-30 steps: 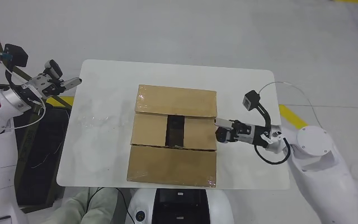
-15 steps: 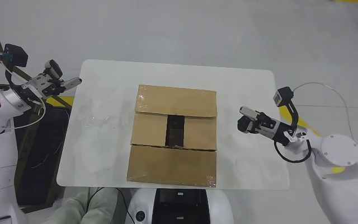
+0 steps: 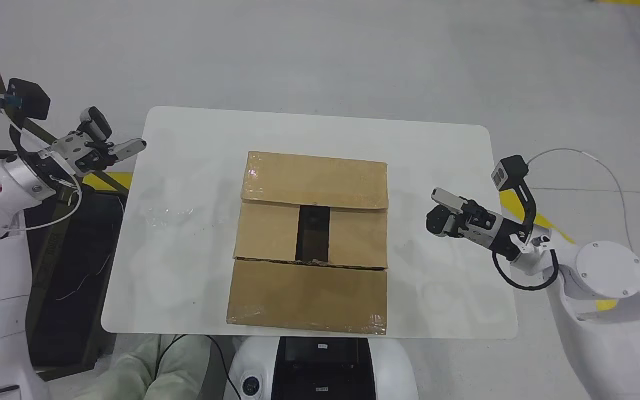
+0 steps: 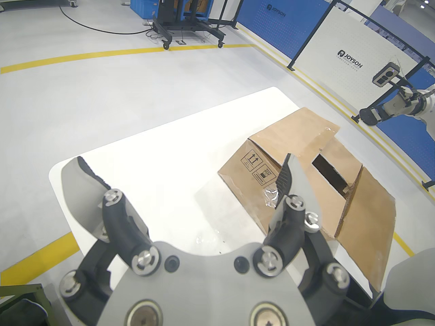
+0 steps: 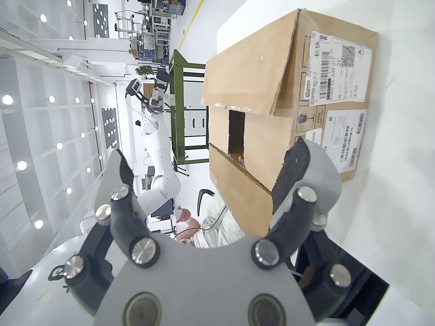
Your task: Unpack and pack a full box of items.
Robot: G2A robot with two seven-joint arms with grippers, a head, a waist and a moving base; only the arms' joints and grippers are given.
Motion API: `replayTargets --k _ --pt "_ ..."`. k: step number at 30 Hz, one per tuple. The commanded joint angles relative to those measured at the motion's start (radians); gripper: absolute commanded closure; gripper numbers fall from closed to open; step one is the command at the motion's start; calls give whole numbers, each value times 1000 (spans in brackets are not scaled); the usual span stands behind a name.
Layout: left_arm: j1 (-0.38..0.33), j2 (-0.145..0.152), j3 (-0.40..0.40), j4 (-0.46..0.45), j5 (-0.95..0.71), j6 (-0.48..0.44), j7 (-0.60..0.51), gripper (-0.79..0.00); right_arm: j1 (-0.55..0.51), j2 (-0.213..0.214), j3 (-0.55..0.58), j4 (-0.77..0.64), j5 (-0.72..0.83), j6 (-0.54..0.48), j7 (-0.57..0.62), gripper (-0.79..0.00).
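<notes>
White table [image 3: 190, 250] with rounded corners on a pale grey floor. Yellow line [image 4: 102, 54] curves across the floor beyond it. Past the line are a black wheeled stand [image 4: 190, 25], blue crates [image 4: 142, 6] and a black cable [image 4: 88, 26] lying loose. Blue fence panels [image 4: 282, 15] and a white one [image 4: 353, 49] stand alongside. Green metal frame [image 5: 190, 66] stands beside the table.

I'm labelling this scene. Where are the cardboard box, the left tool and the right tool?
cardboard box [image 3: 315, 180], top view, on its far top flap.
left tool [image 4: 183, 159], left wrist view, midway between its fingertips.
right tool [image 5: 208, 152], right wrist view, midway between its fingertips.
</notes>
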Motion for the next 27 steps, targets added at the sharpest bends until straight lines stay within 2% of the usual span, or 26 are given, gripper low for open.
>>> replayTargets --k 1,6,10,27 --pt "0 0 0 0 0 0 0 -785 0 0 0 0 0 0 0 -785" --pt "12 -3 16 -16 -51 21 28 -785 0 0 0 0 0 0 0 -785" --pt "30 -1 26 -15 -215 118 24 -785 0 0 0 0 0 0 0 -785" --pt "41 0 168 -61 -796 274 -266 -785 0 0 0 0 0 0 0 -785"
